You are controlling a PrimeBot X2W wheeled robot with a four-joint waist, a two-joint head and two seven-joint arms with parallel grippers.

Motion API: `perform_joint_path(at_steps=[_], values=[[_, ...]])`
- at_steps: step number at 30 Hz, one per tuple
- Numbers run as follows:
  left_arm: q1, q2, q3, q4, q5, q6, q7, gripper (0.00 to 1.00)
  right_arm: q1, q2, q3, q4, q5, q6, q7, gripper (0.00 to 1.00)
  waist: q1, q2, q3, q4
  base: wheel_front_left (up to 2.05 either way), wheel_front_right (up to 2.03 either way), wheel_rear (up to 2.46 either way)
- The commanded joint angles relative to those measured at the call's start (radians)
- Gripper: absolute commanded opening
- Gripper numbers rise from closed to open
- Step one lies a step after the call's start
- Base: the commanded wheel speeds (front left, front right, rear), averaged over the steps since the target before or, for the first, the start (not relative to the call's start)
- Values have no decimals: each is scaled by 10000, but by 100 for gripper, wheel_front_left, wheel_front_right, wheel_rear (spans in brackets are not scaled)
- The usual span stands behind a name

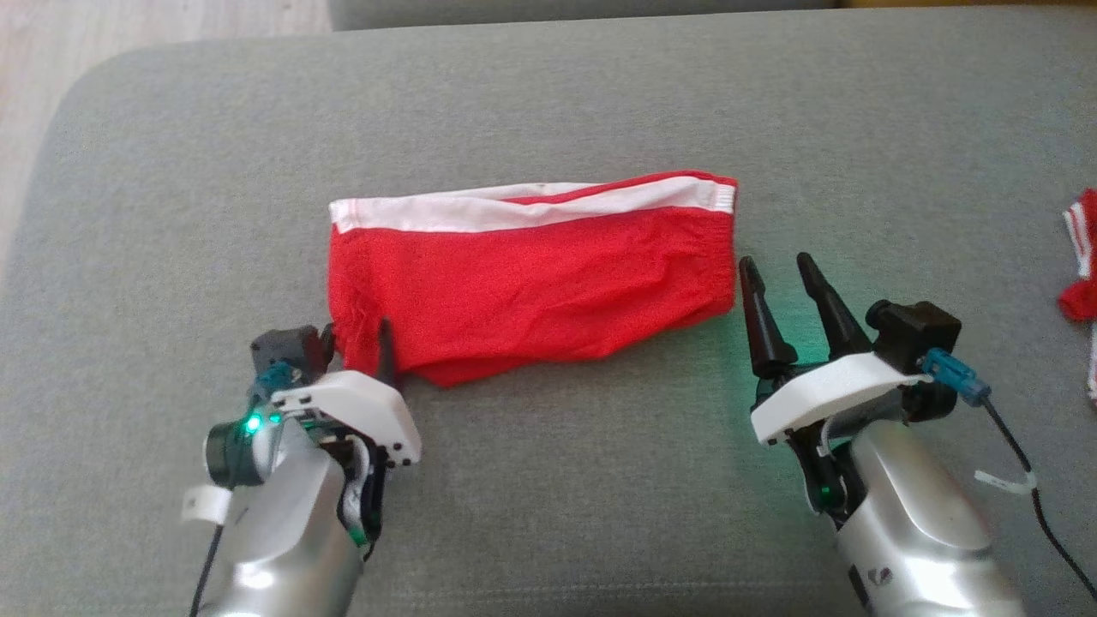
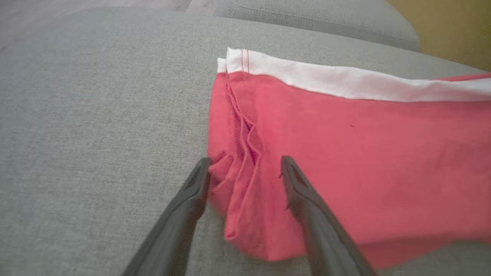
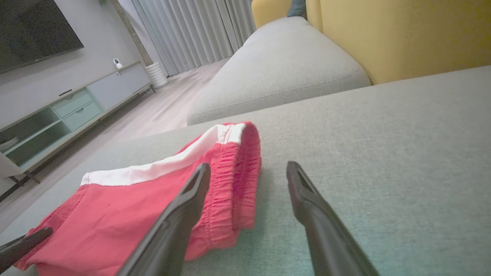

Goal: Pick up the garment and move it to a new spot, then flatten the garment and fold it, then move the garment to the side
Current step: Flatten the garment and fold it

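We see our left pincer (image 2: 245,165) parted astride the lower-left corner of the red garment (image 1: 531,291), our right pincer (image 1: 780,270) wide and empty at lower right.

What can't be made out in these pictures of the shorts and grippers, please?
- Head view: fingers of the left gripper, mostly behind its own white wrist cover.
- Head view: a red-and-white item, cut off by the right edge.
- Every view: underside and inner layers of the shorts, covered by the top layer.
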Motion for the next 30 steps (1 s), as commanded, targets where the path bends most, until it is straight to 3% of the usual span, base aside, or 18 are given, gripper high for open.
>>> perform_joint_path(at_steps=[1, 6, 16, 17, 18, 19, 20, 21, 30], values=[[-103, 248, 184, -369, -33, 87, -52, 100, -275, 101, 249, -208, 47, 65, -63, 100, 0, 0, 44, 139, 0, 0, 0], [245, 247, -325, -1278, -97, 381, -52, 100, -701, 102, 346, 542, -17, 65, -63, 100, 0, 0, 201, 544, 0, 0, 0], [344, 247, -932, -2048, -391, 536, -52, 100, -1331, 102, 489, 2992, -122, 65, -40, 100, 0, 0, 507, 1241, 0, 0, 0], [357, 247, -911, -2068, -366, 545, -52, 100, -1339, 102, 623, 3138, -4, 65, 1, 95, 0, 0, 522, 1257, 0, 0, 0], [372, 247, -887, -2085, -336, 548, -52, 100, -1361, 102, 745, 3244, 138, 65, 1, 83, 0, 0, 539, 1266, 0, 0, 0], [385, 247, -867, -2102, -311, 546, -52, 100, -1384, 102, 888, 3353, 266, 65, 19, 45, 0, 0, 552, 1274, 0, 0, 0], [403, 247, -850, -2117, -288, 544, -53, 100, -1398, 102, 1034, 3419, 433, 65, 30, 16, 0, 0, 559, 1278, 0, 0, 0], [425, 247, -836, -2134, -263, 546, -53, 100, -1423, 102, 1140, 3463, 602, 65, 26, 0, 0, 0, 566, 1277, 0, 0, 0], [914, 247, -746, -2236, -146, 547, -53, 100, -1523, -272, 1049, 3566, 1440, 65, -53, 0, 0, 0, 289, 1039, 0, 0, 0]])
